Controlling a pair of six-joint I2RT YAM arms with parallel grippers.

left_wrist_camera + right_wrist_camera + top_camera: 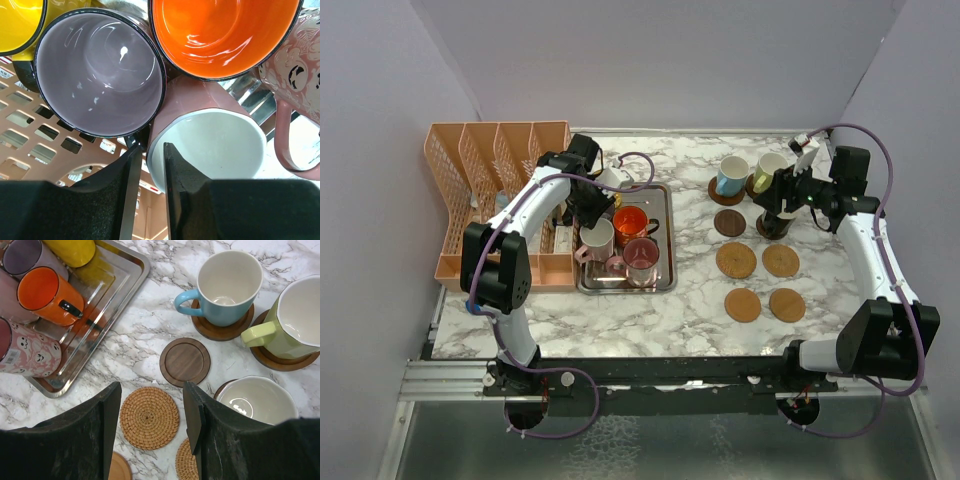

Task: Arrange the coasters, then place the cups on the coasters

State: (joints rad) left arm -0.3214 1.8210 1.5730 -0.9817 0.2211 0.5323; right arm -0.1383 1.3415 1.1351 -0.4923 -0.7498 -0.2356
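On the steel tray [668, 272] stand an orange cup [630, 220], a pink-white patterned cup [640, 256] and a dusty pink cup [210, 145] that is white inside. My left gripper [152, 147] straddles the dusty pink cup's rim, one finger inside and one outside, with a thin gap still showing. Purple [100, 72] and yellow [17, 25] cups crowd beside it. My right gripper [152, 410] hangs open and empty near the black cup. Light blue [227, 287], light green [295, 320] and black [257, 400] cups each sit on a dark coaster. One dark coaster [185, 361] is bare.
An orange slotted rack [495, 150] stands left of the tray, close to the left arm. Two woven coasters [781, 261] and two tan coasters [743, 305] [787, 305] lie on the marble in front of the right gripper.
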